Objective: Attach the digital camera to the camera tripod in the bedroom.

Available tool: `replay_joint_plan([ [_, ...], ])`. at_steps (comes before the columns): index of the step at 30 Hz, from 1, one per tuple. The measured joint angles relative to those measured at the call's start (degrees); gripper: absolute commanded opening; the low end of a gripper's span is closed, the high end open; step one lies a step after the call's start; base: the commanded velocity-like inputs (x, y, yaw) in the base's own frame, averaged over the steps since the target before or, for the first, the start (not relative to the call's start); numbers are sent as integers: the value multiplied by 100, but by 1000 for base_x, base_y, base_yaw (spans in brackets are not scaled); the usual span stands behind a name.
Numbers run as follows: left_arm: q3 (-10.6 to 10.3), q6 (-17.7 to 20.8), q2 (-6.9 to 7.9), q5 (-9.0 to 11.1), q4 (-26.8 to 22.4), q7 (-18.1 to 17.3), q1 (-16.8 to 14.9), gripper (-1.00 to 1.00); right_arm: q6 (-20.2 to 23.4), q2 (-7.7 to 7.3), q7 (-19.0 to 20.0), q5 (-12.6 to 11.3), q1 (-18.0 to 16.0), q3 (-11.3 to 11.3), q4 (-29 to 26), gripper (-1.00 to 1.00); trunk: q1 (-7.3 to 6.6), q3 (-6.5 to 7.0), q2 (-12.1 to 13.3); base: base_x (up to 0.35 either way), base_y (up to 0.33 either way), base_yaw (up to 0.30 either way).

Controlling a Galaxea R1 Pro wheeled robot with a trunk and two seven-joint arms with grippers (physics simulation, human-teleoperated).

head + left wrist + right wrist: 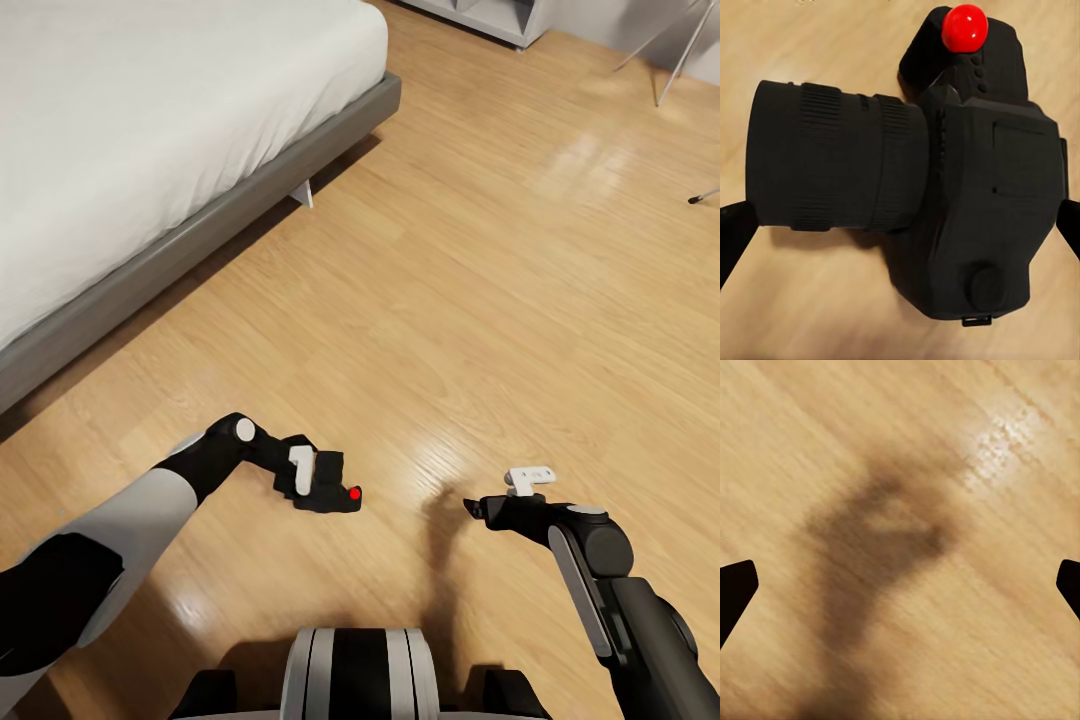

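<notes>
The digital camera (pixel 333 497) is matte black, with a red button (pixel 354 493) on top, and hangs low over the wood floor at centre-left. My left gripper (pixel 316 478) is shut on it. Up close, the camera (pixel 975 202) shows its lens barrel and red button (pixel 964 28), with dark fingertips (pixel 732 234) at either side of the body. Thin silver legs of the camera tripod (pixel 683 45) show at the far top right, and one black foot (pixel 703 197) rests on the floor. My right gripper (pixel 473 507) hovers open over bare floor, its fingertips (pixel 735 592) wide apart.
A white bed with a grey frame (pixel 200 235) runs along the left side. A pale shelf unit (pixel 490 15) stands at the far top. The light plank floor (pixel 480 300) stretches open between me and the tripod. The robot's base (pixel 360 675) is at the bottom.
</notes>
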Motion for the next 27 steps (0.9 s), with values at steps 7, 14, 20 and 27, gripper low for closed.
replay_joint_plan([
  [7, 0, -134, -35, 1, 23, 14, 12, 100, 0, 0, -1, 0, 0, 1, 0, 100, 0, 0, 0, 0, 0, 0],
  [14, 7, -229, -3, 3, 61, 159, 136, 100, 0, 0, -1, 0, 0, 2, 0, 100, 0, 0, 0, 0, 0, 0],
  [20, 13, -287, 11, 0, 70, 234, 196, 100, 0, 0, -2, 0, 0, 2, 0, 100, 0, 0, 0, 0, 0, 0],
  [27, 22, -308, 21, 3, 73, 260, 218, 100, 0, 0, -1, 0, 0, 2, 0, 100, 0, 0, 0, 0, 0, 0],
])
